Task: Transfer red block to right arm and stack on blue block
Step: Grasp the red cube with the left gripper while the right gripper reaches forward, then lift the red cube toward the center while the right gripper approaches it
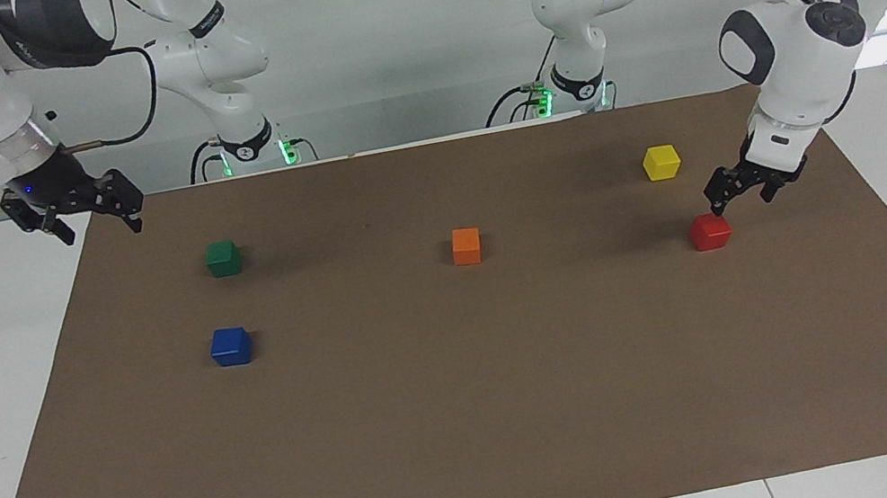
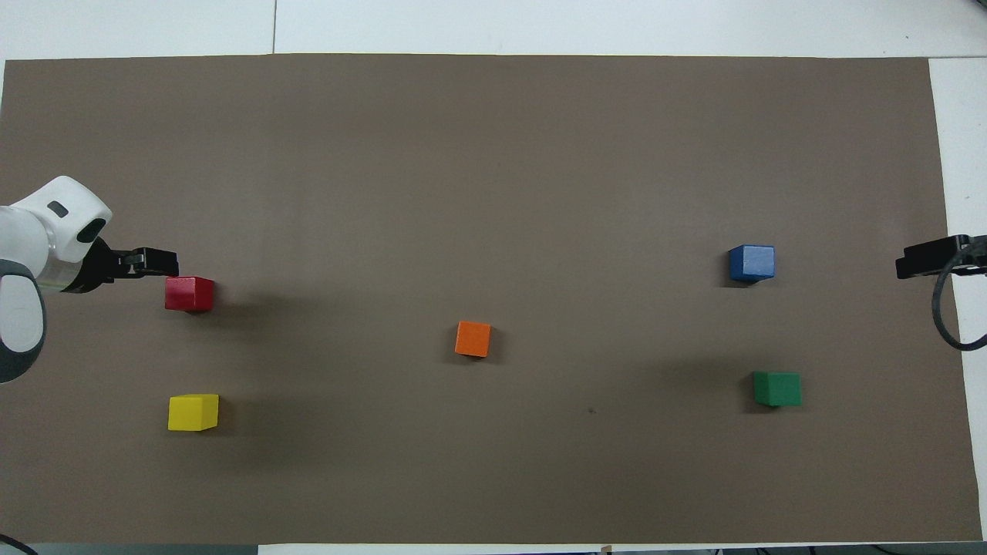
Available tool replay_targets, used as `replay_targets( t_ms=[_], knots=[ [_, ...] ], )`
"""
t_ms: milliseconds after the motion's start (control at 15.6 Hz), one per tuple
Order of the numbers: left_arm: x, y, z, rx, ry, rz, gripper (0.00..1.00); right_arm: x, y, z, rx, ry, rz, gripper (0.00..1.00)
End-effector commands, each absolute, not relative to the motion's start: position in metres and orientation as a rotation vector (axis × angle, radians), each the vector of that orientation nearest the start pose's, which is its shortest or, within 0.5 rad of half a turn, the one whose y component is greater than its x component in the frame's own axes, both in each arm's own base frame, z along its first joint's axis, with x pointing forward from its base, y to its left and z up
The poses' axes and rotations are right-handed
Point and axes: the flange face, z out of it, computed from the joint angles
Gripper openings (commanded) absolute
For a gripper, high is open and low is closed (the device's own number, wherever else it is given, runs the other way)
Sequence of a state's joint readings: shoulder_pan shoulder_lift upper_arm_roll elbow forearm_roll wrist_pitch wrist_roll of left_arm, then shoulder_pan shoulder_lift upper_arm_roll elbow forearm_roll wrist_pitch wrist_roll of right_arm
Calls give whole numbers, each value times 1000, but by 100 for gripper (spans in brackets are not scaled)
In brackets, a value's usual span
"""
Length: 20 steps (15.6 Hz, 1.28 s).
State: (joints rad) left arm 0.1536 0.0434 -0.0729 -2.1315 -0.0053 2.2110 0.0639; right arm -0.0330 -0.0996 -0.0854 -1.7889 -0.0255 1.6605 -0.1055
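Toward the left arm's end of the brown mat you have the red block sitting flat on the mat, nothing stacked on it and nothing gripping it. Your left gripper hangs well above the height of that block, on the side toward the mat's edge; its fingers are spread and do not touch the block. From overhead the same gripper reaches in from the mat's end with its tip at the cube.

You will find the yellow cube nearer to the robots than the red one, well apart from it. An orange cube sits about mid-mat.

At the right arm's end, the blue block rests alone, with the green cube nearer to the robots. Your right gripper, its small blue light showing, waits raised over the middle of the mat's edge there with its fingers parted and nothing between them.
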Motion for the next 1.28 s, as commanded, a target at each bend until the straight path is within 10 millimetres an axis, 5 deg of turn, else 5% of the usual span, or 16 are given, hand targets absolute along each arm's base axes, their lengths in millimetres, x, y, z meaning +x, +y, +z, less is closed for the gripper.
replay_targets(
  t_ms=[0, 256, 385, 962, 1090, 1218],
  knots=[
    [540, 48, 368, -3142, -16, -73, 100, 518, -61, 562, -3128, 23, 30, 100],
    [528, 45, 340, -3141, -12, -87, 100, 526, -45, 520, -2946, -9, 28, 100],
    [527, 45, 338, -3141, -12, -90, 100, 528, -20, 509, -2876, -29, 36, 100],
    [523, 41, 317, -3144, -12, -73, 100, 540, 1, 440, -2476, -111, -18, 100],
    [525, 40, 319, -3144, -17, -88, 80, 547, 5, 414, -2378, -175, -47, 100],
    [528, 42, 319, -3144, -63, -95, 22, 544, 11, 394, -2290, -193, -72, 100]
  ],
)
